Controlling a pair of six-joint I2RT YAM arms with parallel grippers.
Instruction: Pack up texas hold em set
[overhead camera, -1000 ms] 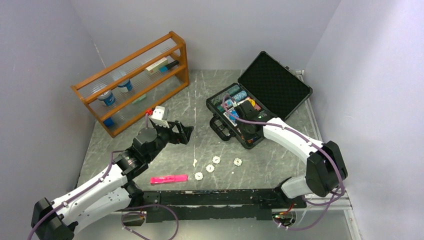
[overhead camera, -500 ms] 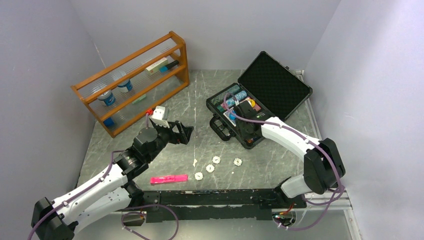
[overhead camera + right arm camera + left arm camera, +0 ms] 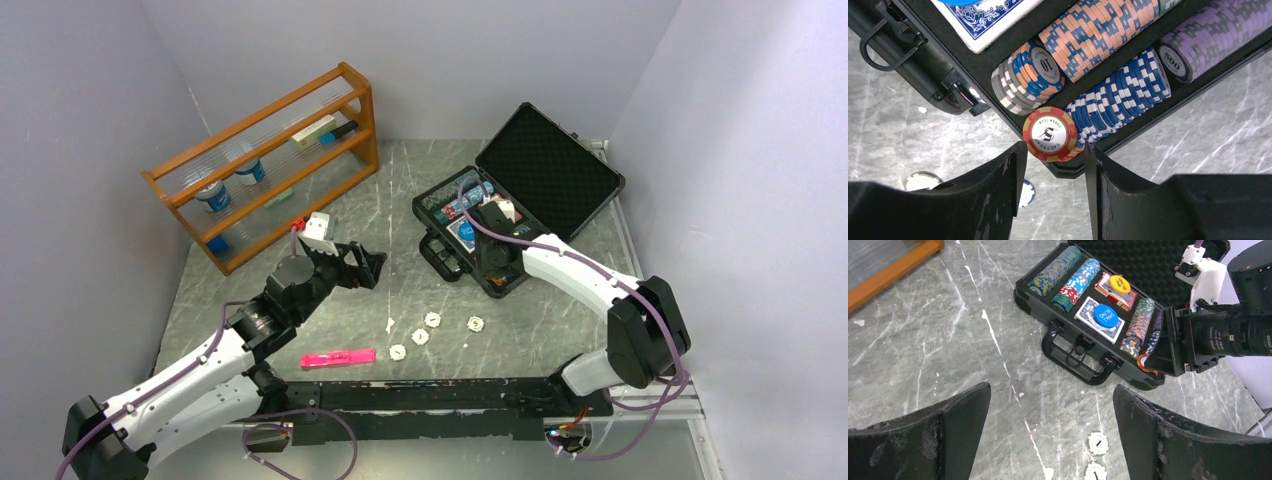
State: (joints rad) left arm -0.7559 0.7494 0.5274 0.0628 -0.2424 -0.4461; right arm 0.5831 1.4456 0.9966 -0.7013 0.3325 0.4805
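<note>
Looking down from overhead, I see the black case (image 3: pixel 548 165) lying open at the far right of the grey surface (image 3: pixel 400 195), its lid leaning back toward the wall and its handle (image 3: pixel 1080 365) facing the arms. The foam tray holds rows of chips lying on edge. There are green and blue rows (image 3: pixel 1068 277) on one side and two card decks (image 3: pixel 1087 307) in the middle. One deck lies under the blue button (image 3: pixel 1105 316) marked SMALL BLIND, the other under the yellow button (image 3: pixel 1120 284).

My right tool (image 3: pixel 1055 149) hangs over the tray's near right corner, pointing down. Through its camera the orange-and-blue row (image 3: pixel 1108 27), the purple row (image 3: pixel 1213 35) and the blue row (image 3: pixel 1120 95) fill their slots. A red-and-yellow chip (image 3: pixel 1050 134) stands with its face to the lens at the end of the blue row, right at the case wall. The fingers (image 3: pixel 998 190) stand parted with the chip's lower edge in the gap. I cannot tell whether they are pinching it or only bracketing it.

My left tool (image 3: pixel 1051 395) hovers above bare surface left of the case, released, its jaws spread wide with nothing between them. Four small white discs (image 3: pixel 432 320) lie loose on the surface toward the near edge, well apart from the case, with a pink marker (image 3: pixel 338 357) to their left. A wooden rack (image 3: pixel 270 165) stands at the far left.
</note>
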